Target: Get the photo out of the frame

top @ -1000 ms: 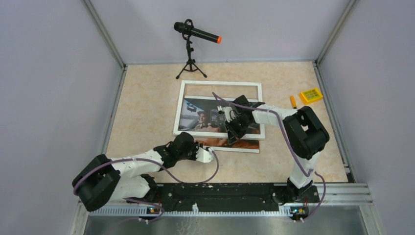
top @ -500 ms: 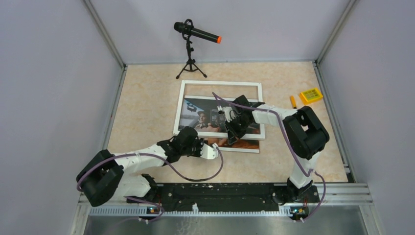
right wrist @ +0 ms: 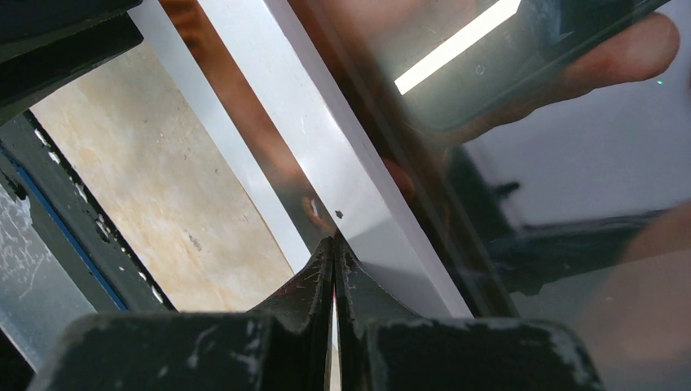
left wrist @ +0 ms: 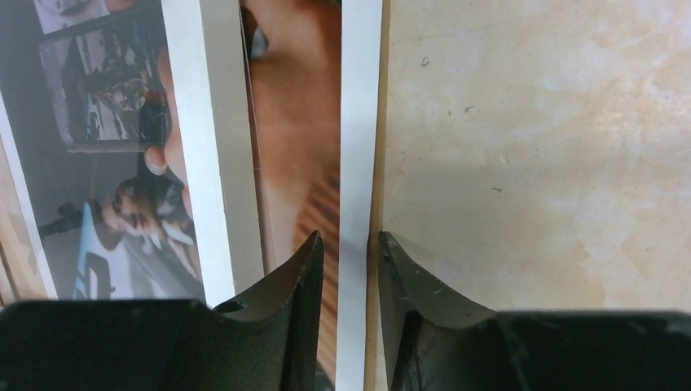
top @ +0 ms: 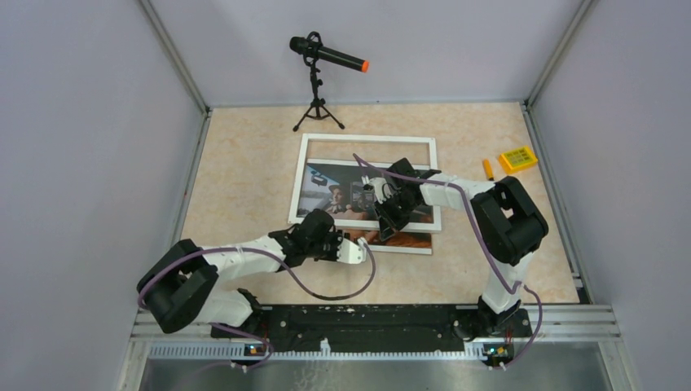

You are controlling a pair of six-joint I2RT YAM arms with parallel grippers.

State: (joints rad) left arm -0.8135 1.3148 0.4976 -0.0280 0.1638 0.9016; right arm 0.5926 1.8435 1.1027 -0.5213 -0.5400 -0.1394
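Left gripper (left wrist: 350, 238) has swung in, part-open, straddling white border of large dark car-interior photo (top: 401, 239) poking from white-rimmed rectangular frame (top: 367, 138) toward table's (top: 244, 187) near edge; right gripper (right wrist: 334, 241), closed, pins frame; next: pinch & pull.

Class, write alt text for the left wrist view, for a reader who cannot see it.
The left gripper, jaws apart, straddles the white border of the photo, whose orange-tan part sticks out past the frame and its white rim. Beige table lies to the right.
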